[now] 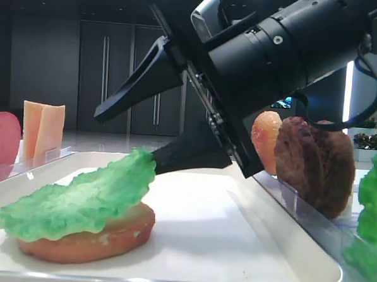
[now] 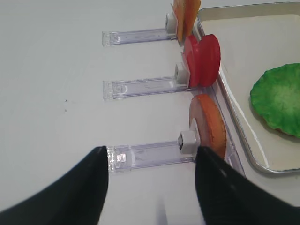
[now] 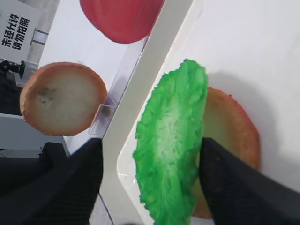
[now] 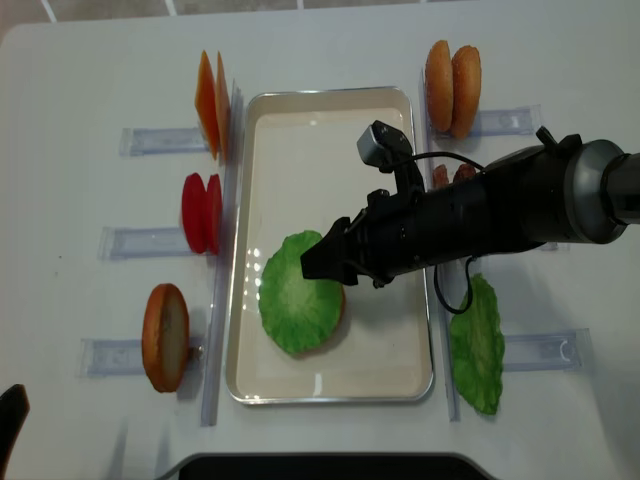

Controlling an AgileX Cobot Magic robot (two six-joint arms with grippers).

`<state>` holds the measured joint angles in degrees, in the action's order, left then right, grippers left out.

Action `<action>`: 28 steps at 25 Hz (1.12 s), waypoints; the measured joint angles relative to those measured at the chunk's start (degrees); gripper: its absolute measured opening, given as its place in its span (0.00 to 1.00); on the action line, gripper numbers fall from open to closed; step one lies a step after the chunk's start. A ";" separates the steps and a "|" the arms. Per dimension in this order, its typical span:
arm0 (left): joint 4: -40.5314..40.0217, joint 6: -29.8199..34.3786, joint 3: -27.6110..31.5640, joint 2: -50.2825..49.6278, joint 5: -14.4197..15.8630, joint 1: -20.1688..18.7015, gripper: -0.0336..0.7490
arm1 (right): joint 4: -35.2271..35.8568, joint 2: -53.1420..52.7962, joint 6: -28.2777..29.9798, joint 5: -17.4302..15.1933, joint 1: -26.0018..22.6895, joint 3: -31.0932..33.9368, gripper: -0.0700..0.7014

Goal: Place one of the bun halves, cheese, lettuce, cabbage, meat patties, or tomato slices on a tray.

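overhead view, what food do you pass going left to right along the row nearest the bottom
bun half standing in its holder → lettuce on a bun in the tray → spare lettuce leaf right of the tray

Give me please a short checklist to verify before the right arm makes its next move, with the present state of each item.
1. Right gripper jaws are open: ok, one finger above and one below the leaf's edge.
2. Lettuce lies on the bun half: ok, though one edge is lifted.
3. Bun half is inside the tray: ok.
4. Lettuce is free of both fingers: cannot tell, the wrist view shows one finger right at the leaf's edge.
5. Left gripper is away from the tray: ok, open over the holder outside it.
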<state>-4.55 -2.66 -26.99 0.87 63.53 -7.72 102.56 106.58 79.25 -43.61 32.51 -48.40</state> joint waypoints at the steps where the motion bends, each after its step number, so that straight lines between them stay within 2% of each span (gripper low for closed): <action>1: 0.00 0.00 0.00 0.00 0.00 0.00 0.62 | -0.12 0.00 0.00 0.34 0.00 0.00 0.65; 8: 0.00 0.00 0.00 0.00 0.00 0.00 0.62 | -1.05 0.00 0.05 2.91 0.00 0.00 0.68; 14: 0.00 0.00 0.00 0.00 0.00 0.00 0.62 | -1.20 -1.89 0.11 6.36 0.00 0.00 0.68; 22: 0.00 0.00 0.00 0.00 0.00 0.00 0.62 | -2.81 -5.80 0.17 7.85 0.00 0.00 0.68; 25: 0.00 0.00 0.00 0.00 0.00 0.00 0.62 | -6.27 -8.68 -1.26 8.33 0.00 -0.07 0.68; 28: 0.00 0.00 0.00 0.00 0.00 0.00 0.62 | -14.20 -12.17 -6.72 9.11 0.00 -0.07 0.68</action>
<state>-4.55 -2.66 -26.99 0.87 63.53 -7.72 88.36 94.41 72.53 -34.50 32.51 -48.47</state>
